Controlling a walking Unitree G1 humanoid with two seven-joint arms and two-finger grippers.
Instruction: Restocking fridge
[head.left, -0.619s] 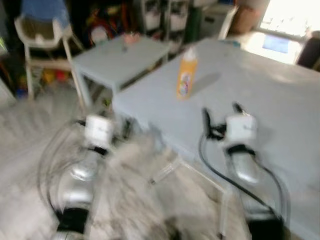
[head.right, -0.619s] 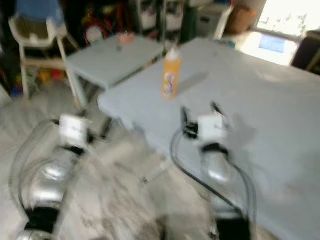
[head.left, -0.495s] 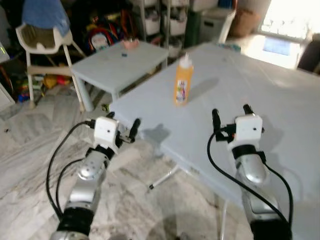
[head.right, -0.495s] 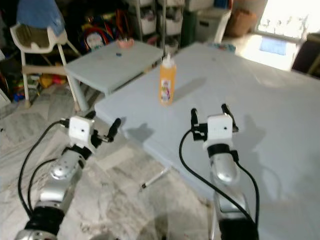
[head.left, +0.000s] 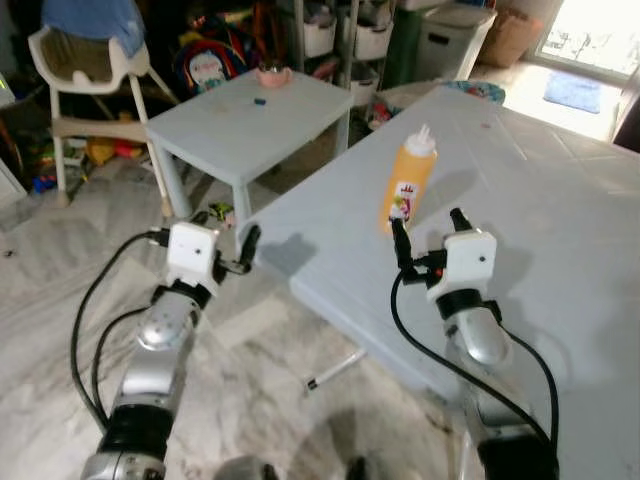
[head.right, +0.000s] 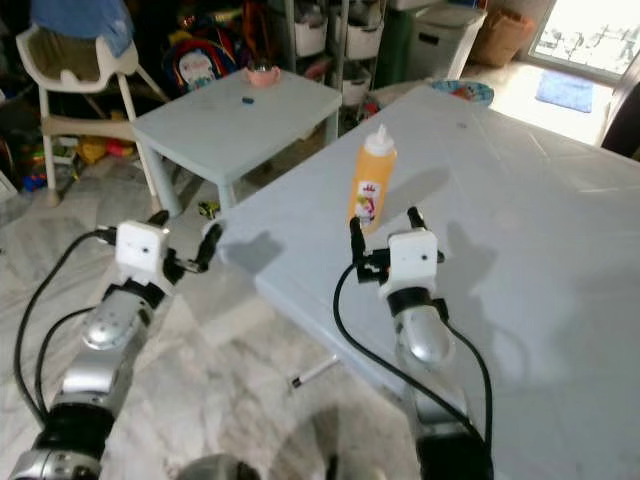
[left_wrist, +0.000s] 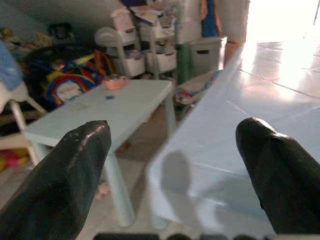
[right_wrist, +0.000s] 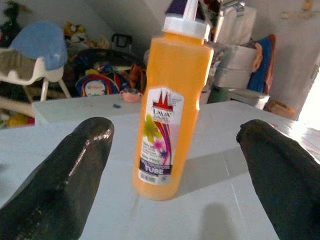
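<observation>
1. Near the table's (head.left: 560, 220) front-left corner we see an orange bottle (head.left: 408, 190) standing upright.
2. Beyond that corner stands a small table (head.left: 250, 115).
3. Our right gripper (head.right: 382, 232) hovers just before the bottle, fingers spread, not touching.
4. Our left gripper (head.left: 222, 240) hangs off the corner, fingers spread, empty.

A small pale blue table (head.left: 250, 115) stood beyond the counter's (head.left: 560, 200) near corner, carrying a pink bowl (head.left: 271, 73) at its far edge. A white chair (head.left: 85, 70) draped in blue cloth (head.left: 88, 17) stood beside it, storage bins (head.left: 452, 40) behind.
</observation>
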